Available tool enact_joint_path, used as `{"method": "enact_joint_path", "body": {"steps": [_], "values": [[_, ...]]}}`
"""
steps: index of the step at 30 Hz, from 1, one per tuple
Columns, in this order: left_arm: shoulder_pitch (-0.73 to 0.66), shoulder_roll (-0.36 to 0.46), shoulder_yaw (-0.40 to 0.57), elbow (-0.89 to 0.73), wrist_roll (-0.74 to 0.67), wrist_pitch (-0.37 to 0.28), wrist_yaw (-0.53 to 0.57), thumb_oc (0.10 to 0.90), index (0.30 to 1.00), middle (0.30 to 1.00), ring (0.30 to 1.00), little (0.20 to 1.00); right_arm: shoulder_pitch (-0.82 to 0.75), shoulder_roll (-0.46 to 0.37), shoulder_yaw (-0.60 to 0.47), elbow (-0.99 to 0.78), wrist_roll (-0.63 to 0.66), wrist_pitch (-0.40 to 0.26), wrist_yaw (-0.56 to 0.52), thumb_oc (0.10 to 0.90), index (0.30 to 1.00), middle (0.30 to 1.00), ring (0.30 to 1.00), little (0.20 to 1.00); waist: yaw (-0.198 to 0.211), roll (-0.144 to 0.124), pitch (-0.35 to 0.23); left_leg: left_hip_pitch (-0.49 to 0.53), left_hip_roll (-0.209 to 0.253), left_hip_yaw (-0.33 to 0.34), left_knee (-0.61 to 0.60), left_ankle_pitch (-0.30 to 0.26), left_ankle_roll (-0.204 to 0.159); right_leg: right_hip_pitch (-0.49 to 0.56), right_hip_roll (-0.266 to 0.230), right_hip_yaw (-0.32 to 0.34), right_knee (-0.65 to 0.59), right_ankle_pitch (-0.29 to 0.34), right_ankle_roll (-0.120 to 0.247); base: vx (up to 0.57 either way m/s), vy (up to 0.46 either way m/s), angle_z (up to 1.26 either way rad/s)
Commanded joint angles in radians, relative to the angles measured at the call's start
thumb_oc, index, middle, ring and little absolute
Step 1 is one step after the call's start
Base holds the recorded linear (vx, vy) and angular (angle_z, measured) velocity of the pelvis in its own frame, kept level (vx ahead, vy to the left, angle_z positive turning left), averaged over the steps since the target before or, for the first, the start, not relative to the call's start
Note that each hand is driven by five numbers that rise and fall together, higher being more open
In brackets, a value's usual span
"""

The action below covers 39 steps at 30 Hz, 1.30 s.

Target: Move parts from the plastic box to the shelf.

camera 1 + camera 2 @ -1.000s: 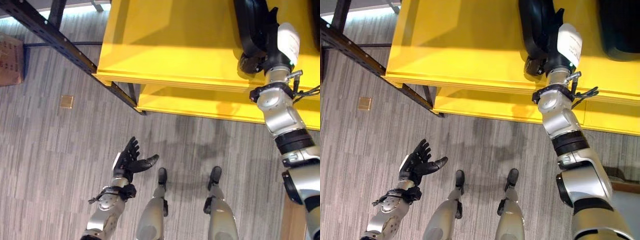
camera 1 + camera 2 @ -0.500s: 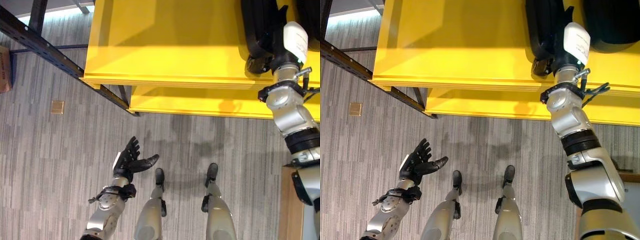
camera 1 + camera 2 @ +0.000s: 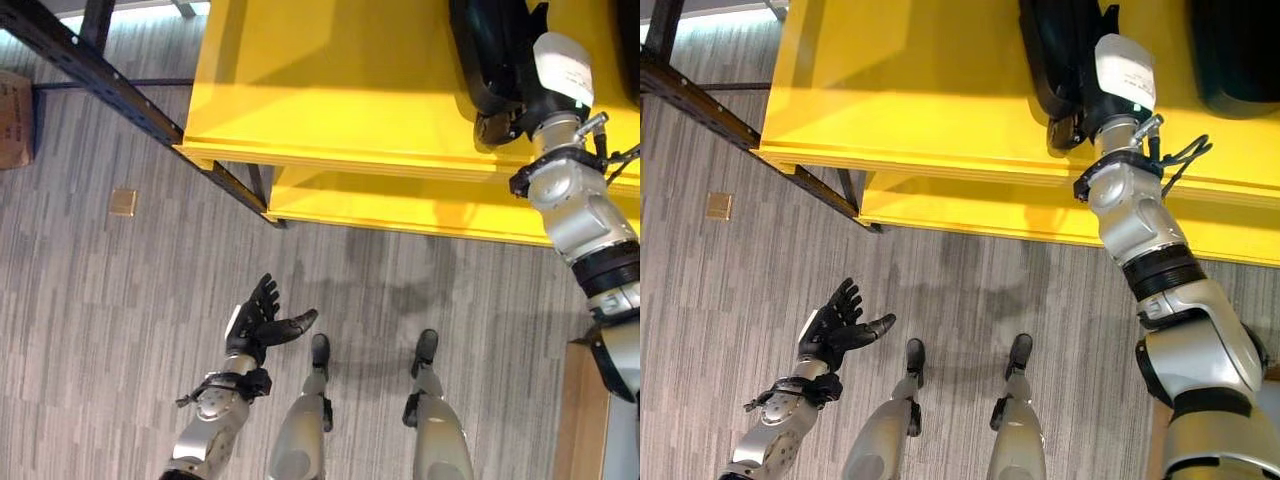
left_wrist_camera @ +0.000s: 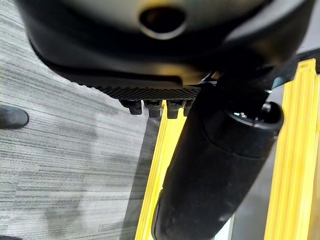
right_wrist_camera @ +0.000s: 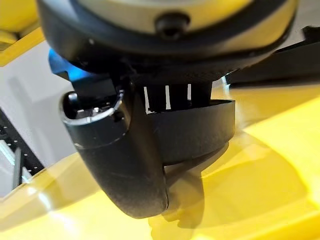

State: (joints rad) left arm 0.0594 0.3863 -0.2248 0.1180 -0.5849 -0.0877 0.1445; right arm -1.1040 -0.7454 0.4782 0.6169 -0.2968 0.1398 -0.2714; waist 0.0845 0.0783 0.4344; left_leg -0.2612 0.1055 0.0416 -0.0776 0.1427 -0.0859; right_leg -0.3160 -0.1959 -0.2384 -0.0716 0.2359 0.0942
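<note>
Between the earlier frames and the current ones the whole scene shifts sideways, which indicates camera movement; the right hand (image 3: 1110, 85) holds the same place at the near end of the black part (image 3: 1055, 50), and the left hand (image 3: 258, 322) is unchanged.

The black part, a curved dark plastic moulding, lies on the upper yellow shelf (image 3: 330, 90). It extends from the right hand toward the far side of the shelf. The right hand is at the end of the part nearest the shelf's front edge, with a white cover on the back of the hand. In the right wrist view the fingers (image 5: 167, 97) reach over the rim of the black part (image 5: 200, 132) while the thumb (image 5: 120, 155) lies across its near face, so the hand is closed in a grasp on the part. The part's underside sits close above the yellow surface, and contact cannot be confirmed.

A second dark item (image 3: 1235, 50) lies further right on the same shelf, apart from the held part.

The left hand hangs low over the grey floor (image 3: 90, 300), palm facing inward, fingers straight and spread, holding nothing. A lower yellow shelf (image 3: 400, 205) projects beneath the upper one.
</note>
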Motion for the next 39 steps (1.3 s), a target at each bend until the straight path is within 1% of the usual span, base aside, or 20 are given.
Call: {"method": "enact_joint_path", "body": {"steps": [1,2,5,9,18,21,28,33,39], "values": [[0.03,0.088,0.034,-0.09,-0.012,-0.079,0.003,0.9,1.0,1.0,1.0,1.0,-0.186,-0.001,0.059,0.044,-0.015,-0.055,-0.02,0.4,0.3,0.3,0.3,0.3,0.035,-0.068,-0.038,0.066,0.036,-0.029,-0.01,-0.043,-0.002,0.013,-0.088,-0.002,0.107,-0.047,0.077,0.0,0.021,0.16],[0.028,0.088,0.034,-0.089,-0.014,-0.08,0.004,0.9,1.0,1.0,1.0,1.0,-0.192,0.013,0.055,0.067,-0.001,-0.053,-0.025,0.4,0.3,0.3,0.3,0.3,0.042,-0.068,-0.039,0.062,0.035,-0.032,-0.01,-0.043,-0.002,0.017,-0.09,-0.004,0.101,-0.045,0.077,0.0,0.021,0.17],[0.028,0.089,0.035,-0.09,-0.014,-0.081,0.005,0.9,1.0,1.0,1.0,1.0,-0.196,0.018,0.055,0.075,0.003,-0.052,-0.026,0.4,0.3,0.3,0.3,0.3,0.044,-0.068,-0.038,0.061,0.034,-0.034,-0.01,-0.043,-0.002,0.018,-0.09,-0.005,0.099,-0.043,0.078,0.0,0.013,0.06],[0.028,0.094,0.039,-0.094,-0.025,-0.083,0.008,0.9,1.0,1.0,1.0,1.0,-0.238,0.046,0.068,0.155,0.036,-0.047,-0.029,0.4,0.3,0.3,0.3,0.3,0.057,-0.07,-0.039,0.055,0.03,-0.044,-0.009,-0.041,-0.001,0.025,-0.093,-0.013,0.087,-0.038,0.08,0.01,0.019,0.04],[0.024,0.099,0.042,-0.097,-0.032,-0.085,0.015,0.9,1.0,1.0,1.0,1.0,-0.278,0.11,0.057,0.246,0.116,-0.044,-0.045,0.4,0.3,0.3,0.3,0.3,0.067,-0.074,-0.042,0.051,0.026,-0.052,-0.007,-0.042,0.003,0.036,-0.094,-0.017,0.078,-0.037,0.079,0.0,0.004,0.01],[0.023,0.099,0.042,-0.097,-0.036,-0.083,0.022,0.9,1.0,1.0,1.0,1.0,-0.288,0.142,0.04,0.299,0.161,-0.041,-0.06,0.4,0.3,0.3,0.3,0.3,0.068,-0.077,-0.043,0.051,0.023,-0.053,-0.006,-0.043,0.003,0.04,-0.095,-0.017,0.076,-0.035,0.079,0.0,0.025,0.11],[0.019,0.099,0.046,-0.098,-0.032,-0.08,0.034,0.9,1.0,1.0,1.0,1.0,-0.289,0.185,0.034,0.313,0.17,-0.033,-0.068,0.4,0.3,0.3,0.3,0.3,0.068,-0.081,-0.043,0.052,0.024,-0.054,-0.005,-0.043,0.004,0.041,-0.093,-0.012,0.071,-0.034,0.078,0.0,0.002,0.01],[0.02,0.096,0.047,-0.098,-0.029,-0.079,0.042,0.9,1.0,1.0,1.0,1.0,-0.274,0.23,0.0,0.305,0.197,-0.03,-0.088,0.4,0.3,0.3,0.3,0.3,0.067,-0.082,-0.043,0.053,0.024,-0.053,-0.005,-0.043,0.004,0.044,-0.093,-0.012,0.074,-0.036,0.076,0.0,0.0,0.0],[0.02,0.096,0.047,-0.096,-0.022,-0.072,0.056,0.9,1.0,1.0,1.0,1.0,-0.249,0.25,-0.038,0.295,0.204,-0.02,-0.122,0.4,0.3,0.3,0.3,0.3,0.063,-0.081,-0.041,0.054,0.025,-0.053,-0.006,-0.043,0.004,0.043,-0.094,-0.013,0.077,-0.037,0.077,0.0,0.0,0.0]]}}
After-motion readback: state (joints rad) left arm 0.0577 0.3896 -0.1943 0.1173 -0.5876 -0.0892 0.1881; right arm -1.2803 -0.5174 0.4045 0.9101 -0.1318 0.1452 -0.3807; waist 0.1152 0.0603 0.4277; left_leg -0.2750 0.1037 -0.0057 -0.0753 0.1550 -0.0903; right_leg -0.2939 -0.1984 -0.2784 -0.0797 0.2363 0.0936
